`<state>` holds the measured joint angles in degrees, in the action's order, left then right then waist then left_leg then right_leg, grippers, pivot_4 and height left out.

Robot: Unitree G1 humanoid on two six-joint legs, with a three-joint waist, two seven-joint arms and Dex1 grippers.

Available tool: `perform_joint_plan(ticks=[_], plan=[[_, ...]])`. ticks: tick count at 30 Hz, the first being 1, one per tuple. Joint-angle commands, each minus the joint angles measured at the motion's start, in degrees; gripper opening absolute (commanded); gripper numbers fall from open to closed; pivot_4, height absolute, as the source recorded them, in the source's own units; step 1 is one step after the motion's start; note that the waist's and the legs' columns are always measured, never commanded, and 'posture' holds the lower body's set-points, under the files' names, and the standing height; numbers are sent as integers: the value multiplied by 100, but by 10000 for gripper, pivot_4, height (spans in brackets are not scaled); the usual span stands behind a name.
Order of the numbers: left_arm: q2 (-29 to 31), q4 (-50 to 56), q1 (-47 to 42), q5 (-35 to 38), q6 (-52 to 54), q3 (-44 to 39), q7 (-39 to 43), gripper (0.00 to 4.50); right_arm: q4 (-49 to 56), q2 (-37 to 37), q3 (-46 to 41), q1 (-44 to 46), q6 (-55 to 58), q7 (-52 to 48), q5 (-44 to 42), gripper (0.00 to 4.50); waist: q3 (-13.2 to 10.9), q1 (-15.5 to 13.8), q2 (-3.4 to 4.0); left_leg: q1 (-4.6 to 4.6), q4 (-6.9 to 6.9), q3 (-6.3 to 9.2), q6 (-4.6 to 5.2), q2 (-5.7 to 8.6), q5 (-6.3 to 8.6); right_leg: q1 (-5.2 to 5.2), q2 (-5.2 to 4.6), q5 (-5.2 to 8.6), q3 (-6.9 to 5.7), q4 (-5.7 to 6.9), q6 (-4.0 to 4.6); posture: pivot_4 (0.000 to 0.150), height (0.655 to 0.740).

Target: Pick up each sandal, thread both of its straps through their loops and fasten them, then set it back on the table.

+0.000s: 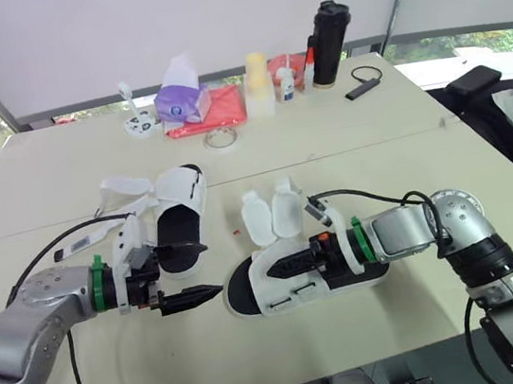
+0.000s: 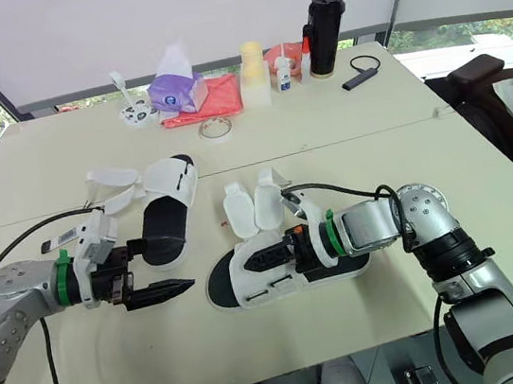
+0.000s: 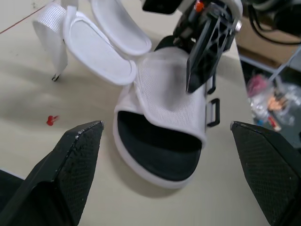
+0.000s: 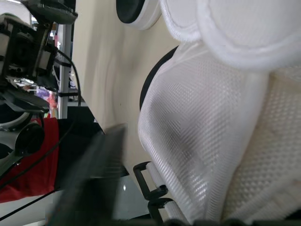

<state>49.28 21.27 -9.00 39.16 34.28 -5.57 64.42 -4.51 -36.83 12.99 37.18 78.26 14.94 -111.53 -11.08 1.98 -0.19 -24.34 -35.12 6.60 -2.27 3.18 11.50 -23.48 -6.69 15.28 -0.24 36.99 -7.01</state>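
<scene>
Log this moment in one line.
right gripper: on white mesh sandal, black footbed | left gripper: open, near its toe | straps: unthreaded

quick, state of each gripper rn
Left gripper: open, holding nothing.
Right gripper: against the near sandal; half open.

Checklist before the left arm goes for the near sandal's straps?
1. Left gripper open: ok.
2. Right gripper firmly holding near sandal: no.
3. Both straps flipped open, unthreaded: ok.
4. Loops unobstructed on the sandal's side: ok.
5. Far sandal apart from near sandal: ok.
</scene>
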Motion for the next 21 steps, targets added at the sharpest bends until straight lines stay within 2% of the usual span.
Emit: perform_joint_plan(ticks=[1, 6, 10, 13, 17, 20, 21], plan=[[-128, 52, -69, -190, -389, 98, 63, 45000, 289, -266, -113, 101, -18, -224, -147, 44617, 0, -33, -1, 0, -1, 0, 0, 0, 0, 1, -1, 0, 0, -2, 0, 1500, 7400], [-323, -34, -124, -437, -747, 307, 123, 45000, 703, -1003, -159, -74, 156, -746, -147, 44617, -1, -132, -3, -5, -2, -1, 0, 1, 0, 1, -5, 0, 0, -11, 0, 1500, 7400], [-525, -223, -178, -875, -1329, 706, 294, 45000, 1476, -1872, -531, -344, 566, -1708, 568, 44617, -1, -145, -3, -10, -1, -3, 1, 2, 1, 5, -8, 0, 0, -30, 0, 1500, 7400], [-726, -432, -248, -991, -1708, 912, 518, 35908, 2287, -2534, -951, -702, 734, -3097, 1594, 45000, -1, -146, -3, -14, -1, -7, 2, 1, 2, 8, -8, -2, -2, -45, 0, 1500, 7400], [-995, -734, -268, -1303, -2279, 1077, 576, 15468, 2644, -3107, -1268, -1008, 87, -4731, 2840, 45000, -1, -117, -3, -13, 0, -18, 10, 2, 9, 12, -5, -7, -6, -67, 0, 1500, 7400], [-1139, -960, -307, -1510, -2657, 1223, 676, 362, 2563, -3307, -1309, -1034, -525, -5569, 3745, 45000, -1, -132, -2, -12, 0, -24, 10, 1, 9, 12, -5, -10, -5, -67, -2, 1500, 7400], [-1179, -1039, -334, -1582, -2763, 1287, 713, 362, 2400, -3262, -1282, -945, -678, -5678, 4001, 45000, -1, -131, -3, -12, 0, -25, 10, 1, 9, 12, -5, -11, -5, -67, -2, 1500, 7400]])
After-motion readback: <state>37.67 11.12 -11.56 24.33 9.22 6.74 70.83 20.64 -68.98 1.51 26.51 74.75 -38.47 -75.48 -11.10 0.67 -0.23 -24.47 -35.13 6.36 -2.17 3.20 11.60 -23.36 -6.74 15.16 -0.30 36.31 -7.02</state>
